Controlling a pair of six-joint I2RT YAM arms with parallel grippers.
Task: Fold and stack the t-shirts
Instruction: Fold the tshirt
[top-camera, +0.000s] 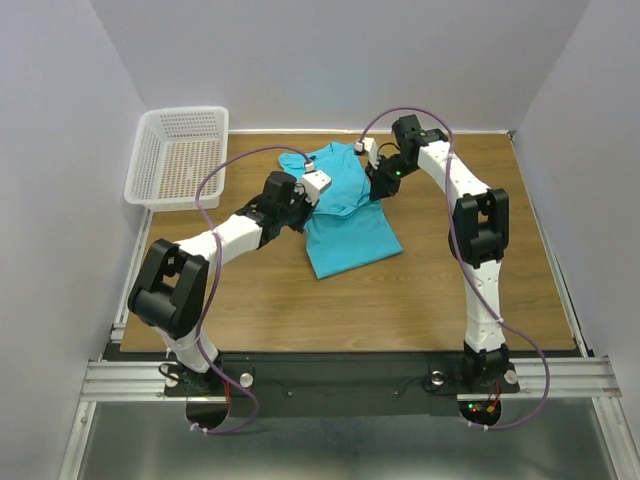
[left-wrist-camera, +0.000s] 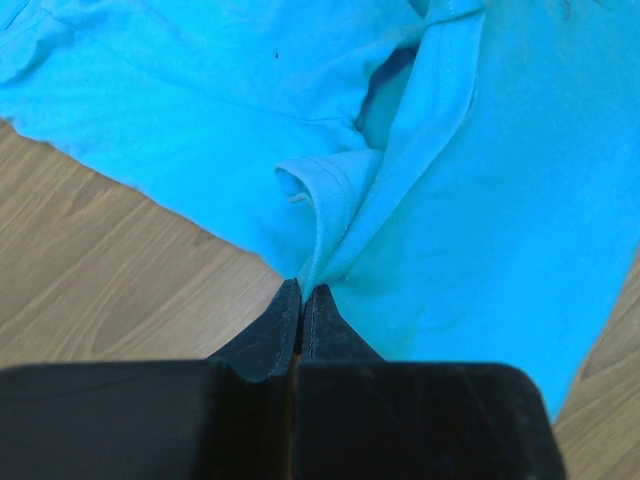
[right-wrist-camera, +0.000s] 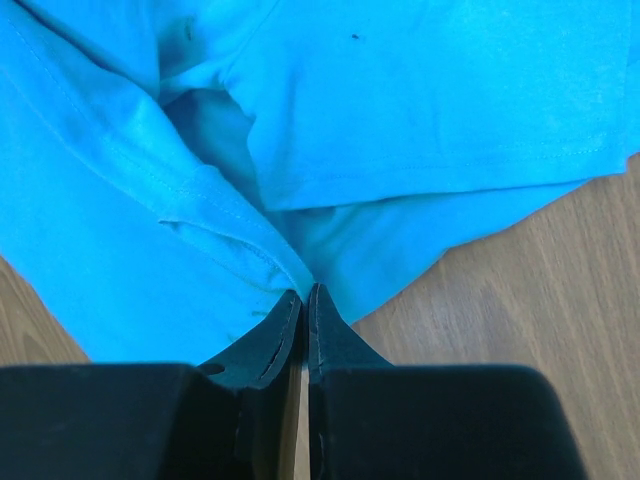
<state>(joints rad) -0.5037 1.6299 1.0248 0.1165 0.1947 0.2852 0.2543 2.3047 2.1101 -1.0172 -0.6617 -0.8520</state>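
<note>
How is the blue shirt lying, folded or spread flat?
Partly folded, not flat. The shirt has hemmed edges doubled over its middle where the left gripper and right gripper each pinch it.

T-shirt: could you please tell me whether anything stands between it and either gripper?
Nothing visible does: the left gripper and right gripper are each shut on a fold of the t-shirt; the basket sits apart.

The t-shirt (top-camera: 350, 235) is matt cloth, the table (top-camera: 450, 300) smooth wood, the basket (top-camera: 143, 150) white plastic.
</note>
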